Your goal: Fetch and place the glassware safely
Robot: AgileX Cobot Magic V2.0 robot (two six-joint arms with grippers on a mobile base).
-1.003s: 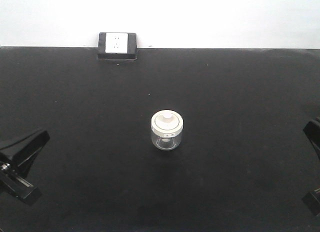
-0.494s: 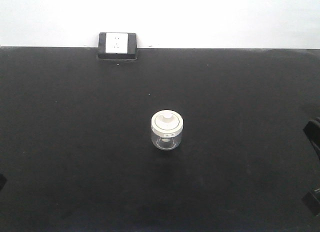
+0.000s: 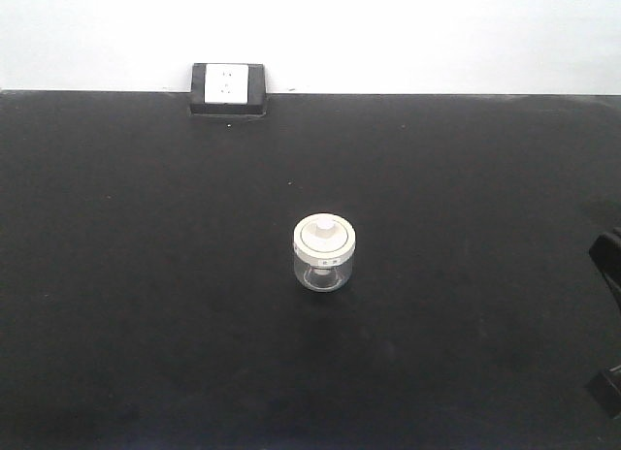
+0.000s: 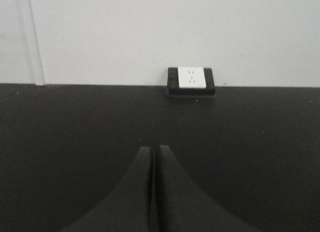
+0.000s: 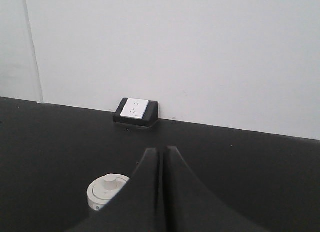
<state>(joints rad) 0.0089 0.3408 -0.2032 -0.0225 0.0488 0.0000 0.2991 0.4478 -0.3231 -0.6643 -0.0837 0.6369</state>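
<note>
The glassware, a small clear jar with a cream-white knobbed lid (image 3: 325, 253), stands upright in the middle of the black table (image 3: 146, 275). My left gripper (image 4: 154, 148) is shut with nothing in it, hovers over bare table, and does not appear in the front view. The jar is out of the left wrist view. My right gripper (image 5: 162, 149) is also shut and empty. The jar's lid (image 5: 107, 189) shows low and left of it, partly hidden behind the left finger, apart from the tips. Black parts of the right arm (image 3: 610, 254) show at the front view's right edge.
A white power socket in a black housing (image 3: 228, 86) sits at the table's far edge against the white wall, also seen from both wrists as the socket (image 4: 191, 78) and socket (image 5: 136, 108). The table runs wide on both sides of the jar.
My left gripper has pulled back from the lower left and left the front view. The right arm has not moved. The jar has not moved.
</note>
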